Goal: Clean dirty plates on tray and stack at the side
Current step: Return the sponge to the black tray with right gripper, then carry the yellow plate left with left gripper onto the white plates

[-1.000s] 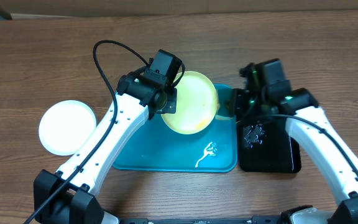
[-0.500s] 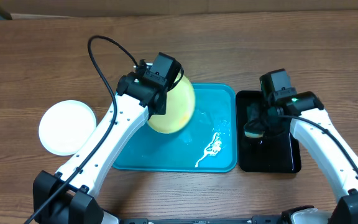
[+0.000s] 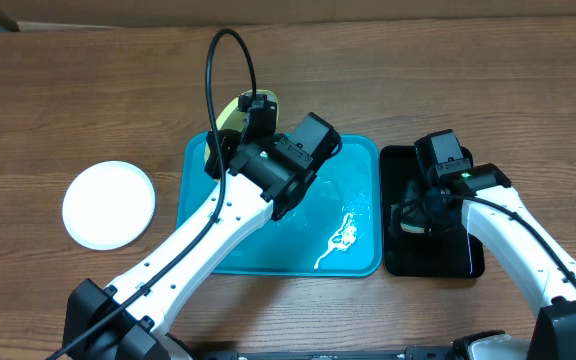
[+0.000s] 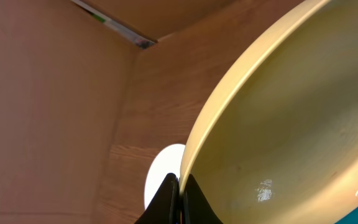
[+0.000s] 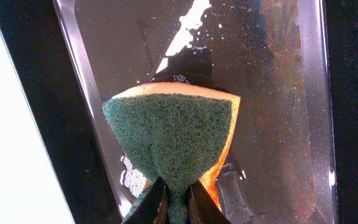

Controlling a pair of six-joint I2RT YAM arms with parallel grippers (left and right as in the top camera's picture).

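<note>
A white plate (image 3: 108,204) sits on the table (image 3: 58,90), left of the blue tray (image 3: 353,262). The left gripper (image 4: 179,190) pinches the rim of the yellow-green plate (image 4: 291,137), held tilted over the tray's back left corner. The right gripper (image 5: 178,196) squeezes a green sponge (image 5: 173,137) over the black tray (image 5: 278,93).

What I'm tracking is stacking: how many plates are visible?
2: a white plate on the table left of the tray; a yellow-green plate in the left gripper. Others may be hidden.
</note>
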